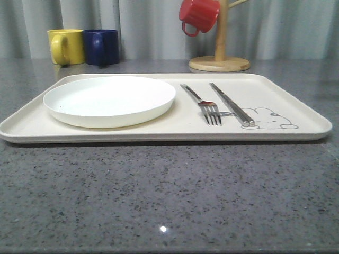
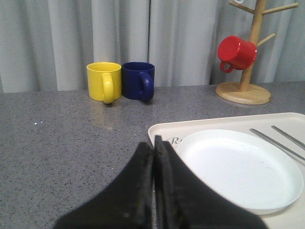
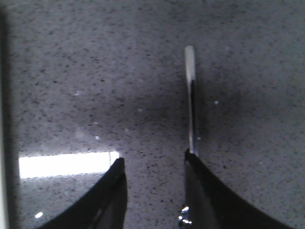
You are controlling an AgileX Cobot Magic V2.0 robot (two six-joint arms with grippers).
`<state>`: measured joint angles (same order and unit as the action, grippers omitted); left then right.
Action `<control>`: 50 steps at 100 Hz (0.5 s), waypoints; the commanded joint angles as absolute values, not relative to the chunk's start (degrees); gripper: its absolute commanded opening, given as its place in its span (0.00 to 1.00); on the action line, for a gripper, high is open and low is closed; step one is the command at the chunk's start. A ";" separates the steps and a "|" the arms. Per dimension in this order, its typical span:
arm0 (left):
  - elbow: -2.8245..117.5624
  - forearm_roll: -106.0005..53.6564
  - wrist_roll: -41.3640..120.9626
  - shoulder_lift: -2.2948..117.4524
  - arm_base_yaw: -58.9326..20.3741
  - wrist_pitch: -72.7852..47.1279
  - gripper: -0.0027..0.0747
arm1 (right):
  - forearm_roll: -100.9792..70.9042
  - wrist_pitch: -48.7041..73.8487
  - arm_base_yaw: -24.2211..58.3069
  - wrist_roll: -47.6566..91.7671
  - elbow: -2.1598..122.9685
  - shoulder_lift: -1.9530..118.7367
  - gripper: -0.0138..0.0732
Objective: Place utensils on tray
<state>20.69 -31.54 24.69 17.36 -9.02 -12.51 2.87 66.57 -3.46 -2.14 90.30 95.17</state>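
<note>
- On the grey speckled table (image 1: 169, 196), the cream tray (image 1: 296, 100) lies flat and wide across the middle of the front view
- Left half of the tray: a round white plate (image 1: 109, 99), with nothing on it
- Right of the plate, a silver fork (image 1: 202, 104) lies on the tray with its tines toward the near edge
- Just right of the fork, apart from it, a pair of flat silver chopsticks (image 1: 231, 104) lies side by side, the near tips reaching the grey rabbit drawing (image 1: 270, 119) at the tray's near right corner
- Far left, behind the tray, a yellow mug (image 1: 66, 46) and a dark blue mug (image 1: 101, 47) stand touching or nearly so
- Far right, a wooden mug stand (image 1: 220, 53) carries a red mug (image 1: 198, 16) hung on a peg
- Left gripper (image 2: 153, 186): its black fingers are pressed together with nothing between them, held above the table by the tray's left edge, close to the plate
- Right gripper (image 3: 155, 191): fingers parted with a moderate gap, above the table; a slim silver utensil lies on the table below, in line with the tip of one finger (image 3: 195, 191) but not touched by it, and which utensil it is cannot be made out
</note>
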 commanded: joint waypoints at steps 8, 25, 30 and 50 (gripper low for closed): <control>22.26 -32.09 24.74 17.74 -9.55 -8.46 0.01 | 0.69 65.60 -8.23 1.59 92.00 93.83 0.52; 22.26 -32.09 24.74 17.74 -9.55 -8.46 0.01 | 0.62 66.14 -9.88 2.34 92.00 96.82 0.52; 22.26 -32.09 24.74 17.74 -9.55 -8.46 0.01 | 0.56 66.29 -9.88 2.67 92.00 97.71 0.52; 22.26 -32.09 24.74 17.74 -9.55 -8.46 0.01 | 0.57 66.57 -9.88 3.15 92.00 100.88 0.52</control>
<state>20.69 -31.54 24.69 17.36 -9.02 -12.51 0.40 67.14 -9.42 2.17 90.30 102.44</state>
